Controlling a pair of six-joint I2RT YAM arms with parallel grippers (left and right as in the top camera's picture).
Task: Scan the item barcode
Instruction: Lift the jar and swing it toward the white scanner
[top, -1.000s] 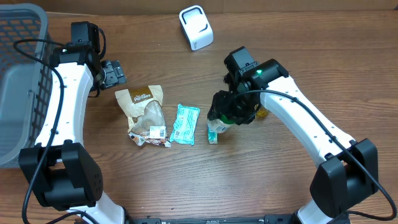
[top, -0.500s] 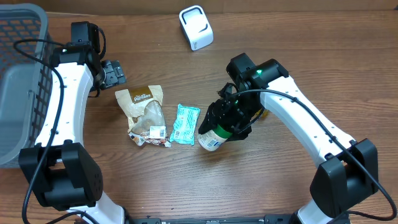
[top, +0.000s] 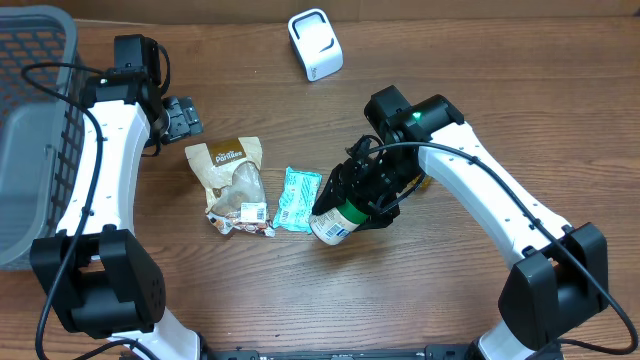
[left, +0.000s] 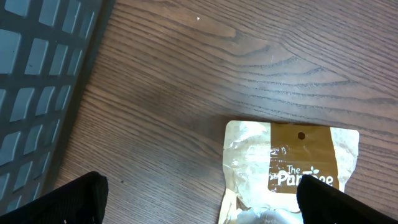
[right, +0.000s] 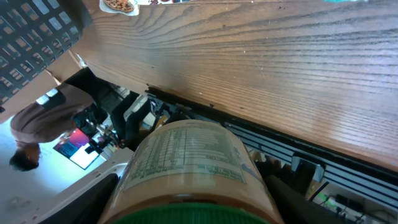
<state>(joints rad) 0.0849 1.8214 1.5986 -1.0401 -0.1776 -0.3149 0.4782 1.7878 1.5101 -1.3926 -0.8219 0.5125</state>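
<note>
While the cylindrical bottle with a green cap and a white printed label (top: 335, 222) hangs tilted almost onto its side over the wooden desk (top: 470, 60), the right hand (top: 365, 200) pinches it at the cap end. The labelled body juts out toward the flat teal foil packet (top: 297, 198) just beside it. The white box-shaped barcode scanner (top: 315, 43) stands well apart, near the far edge of the desk.

Principal risks, as judged from this arrangement:

- **Slip or swivel.** The grip sits at one end of a smooth round body, so the free end may sag or turn between the fingers during the carry. The bottle could then drop.
- **Missed read.** The right wrist view shows only a panel of fine print on the label, but the overhead view shows the barcode on the bottle's upward side. If the wrong face meets the scanner window, no scan will register without a roll of the wrist.
- **Collision.** A low swing may sweep the teal packet or the crumpled brown and clear snack pouch (top: 228, 172) aside. Too close an approach may push the light scanner out of place.

The left hand (top: 180, 117) is spread wide and empty near the grey mesh basket (top: 30, 130), above the pouch's top edge. It gives the bottle no support.
</note>
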